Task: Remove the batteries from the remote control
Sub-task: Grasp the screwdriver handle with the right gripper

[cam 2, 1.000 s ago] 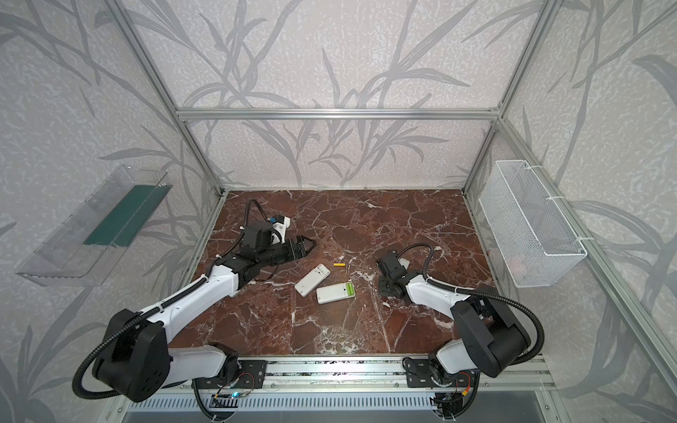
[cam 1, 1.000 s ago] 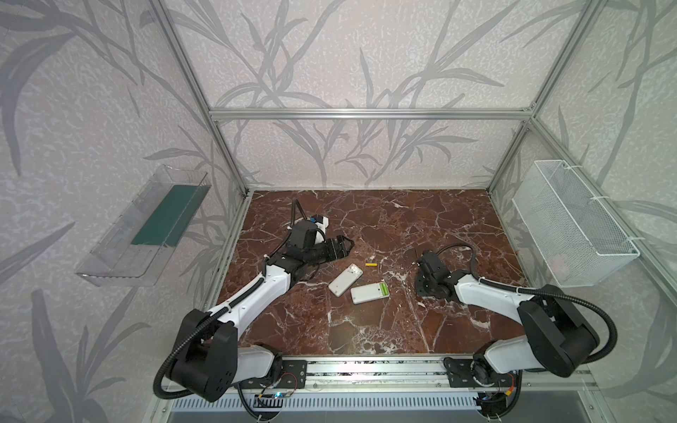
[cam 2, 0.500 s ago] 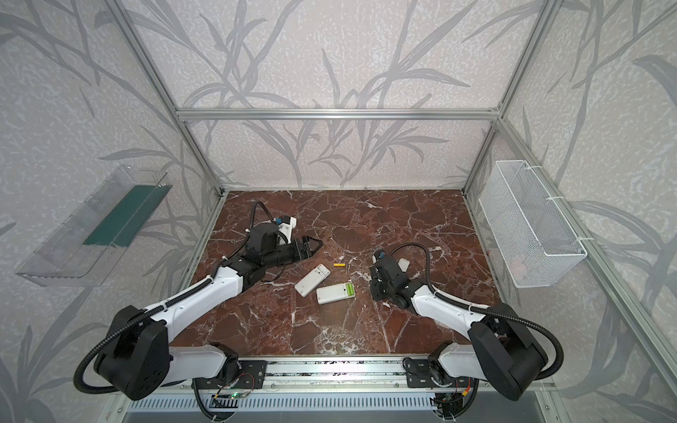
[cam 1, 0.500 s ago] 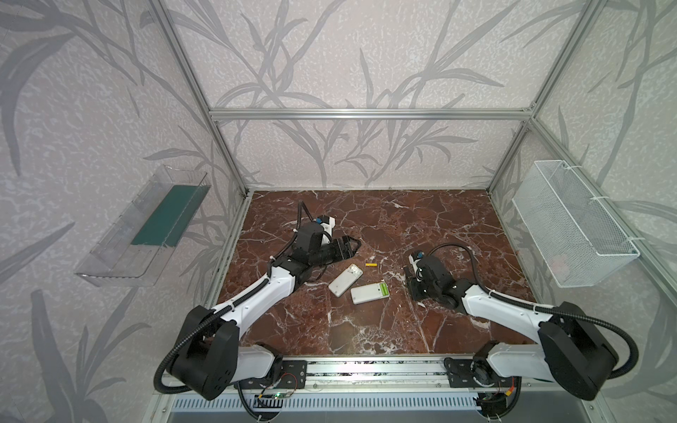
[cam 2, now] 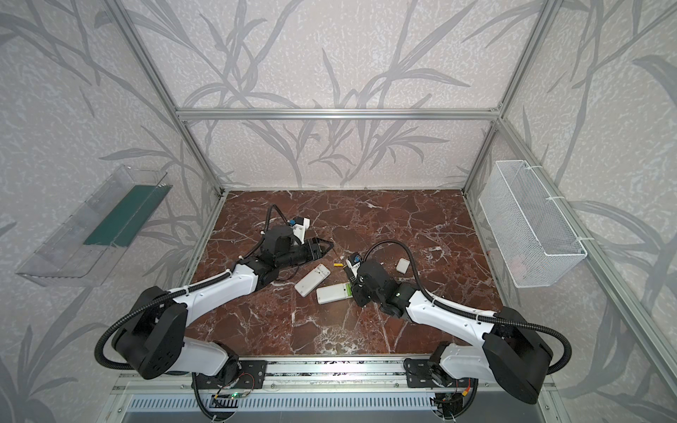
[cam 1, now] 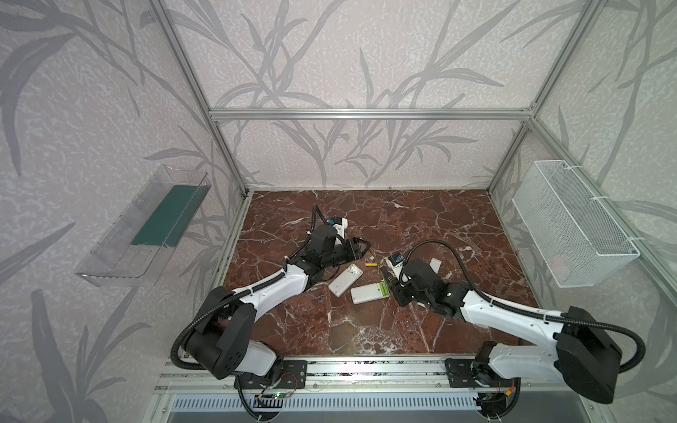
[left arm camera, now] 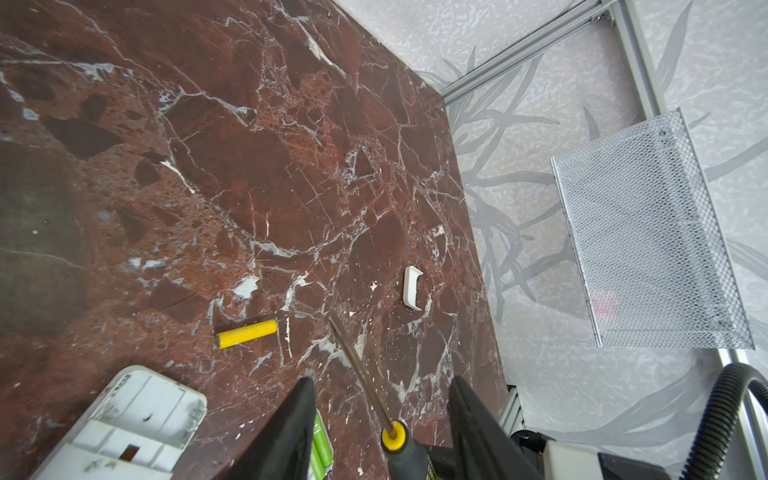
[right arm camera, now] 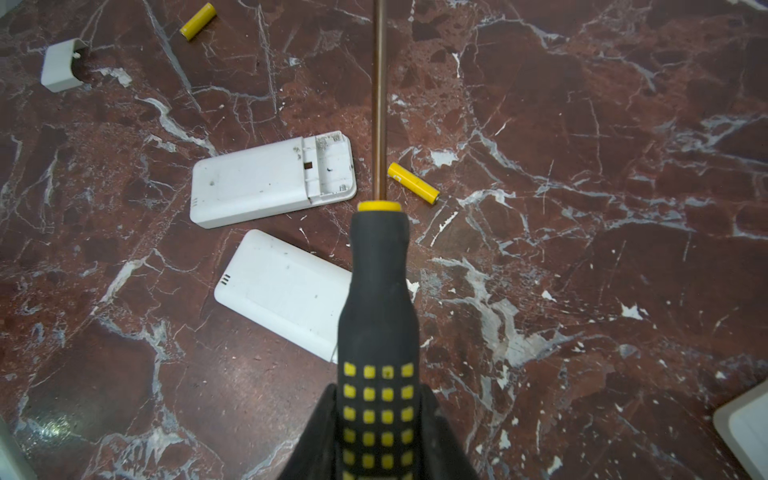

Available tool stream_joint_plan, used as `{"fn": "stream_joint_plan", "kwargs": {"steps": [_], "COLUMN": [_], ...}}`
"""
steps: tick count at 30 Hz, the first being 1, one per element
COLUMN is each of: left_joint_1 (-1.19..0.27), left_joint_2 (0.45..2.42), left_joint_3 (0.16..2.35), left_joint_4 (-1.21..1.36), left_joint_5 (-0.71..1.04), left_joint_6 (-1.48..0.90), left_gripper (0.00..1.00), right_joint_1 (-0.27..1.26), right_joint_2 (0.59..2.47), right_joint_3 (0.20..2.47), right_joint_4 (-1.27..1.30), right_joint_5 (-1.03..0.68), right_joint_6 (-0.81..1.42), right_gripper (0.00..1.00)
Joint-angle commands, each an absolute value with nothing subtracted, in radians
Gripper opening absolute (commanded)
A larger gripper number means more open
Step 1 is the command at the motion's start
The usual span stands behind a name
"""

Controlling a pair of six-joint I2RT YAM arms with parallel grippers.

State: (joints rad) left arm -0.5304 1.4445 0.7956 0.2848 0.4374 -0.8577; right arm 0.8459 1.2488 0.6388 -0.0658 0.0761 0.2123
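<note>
— What's loaded?
— Green batteries (cam 1: 383,290) sit in the nearer remote (cam 1: 364,294). A yellow battery (cam 1: 371,264) lies at 1 o'clock of the emptied remote (cam 1: 342,282), with a white cover (cam 1: 435,264) at its 3 o'clock.
— Anything blocking?
— The screwdriver (right arm camera: 378,299), clamped in the right gripper (right arm camera: 376,419), hangs above the green ones. The fingers (left arm camera: 291,432) of the left gripper (left arm camera: 381,384) stand apart beside its shaft.
</note>
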Motion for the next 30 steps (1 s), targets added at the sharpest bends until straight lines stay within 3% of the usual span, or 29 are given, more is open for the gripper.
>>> {"fn": "stream_joint_plan", "kwargs": {"steps": [1, 13, 18, 25, 30], "left_joint_1": [-0.541, -0.549, -0.549, -0.54, -0.515], "left_joint_2": [1.459, 1.519, 1.524, 1.523, 1.559], "left_joint_3": [0.776, 0.761, 0.756, 0.723, 0.698], "left_joint_4": [0.369, 0.471, 0.499, 0.605, 0.779], "left_joint_5": [0.421, 0.435, 0.439, 0.448, 0.5], "left_joint_6": [-0.891, -0.939, -0.954, -1.028, -1.154], "left_gripper": [0.48, 0.21, 0.0, 0.0, 0.0], "right_joint_1": [0.86, 0.884, 0.885, 0.884, 0.885], "right_joint_2": [1.245, 1.246, 1.244, 1.232, 1.2], "right_joint_3": [0.676, 0.692, 0.695, 0.664, 0.634], "right_joint_4": [-0.019, 0.016, 0.028, 0.091, 0.135], "right_joint_5": [0.087, 0.071, 0.078, 0.083, 0.055], "right_joint_6": [0.217, 0.233, 0.232, 0.231, 0.181], "right_gripper": [0.04, 0.04, 0.04, 0.09, 0.24]}}
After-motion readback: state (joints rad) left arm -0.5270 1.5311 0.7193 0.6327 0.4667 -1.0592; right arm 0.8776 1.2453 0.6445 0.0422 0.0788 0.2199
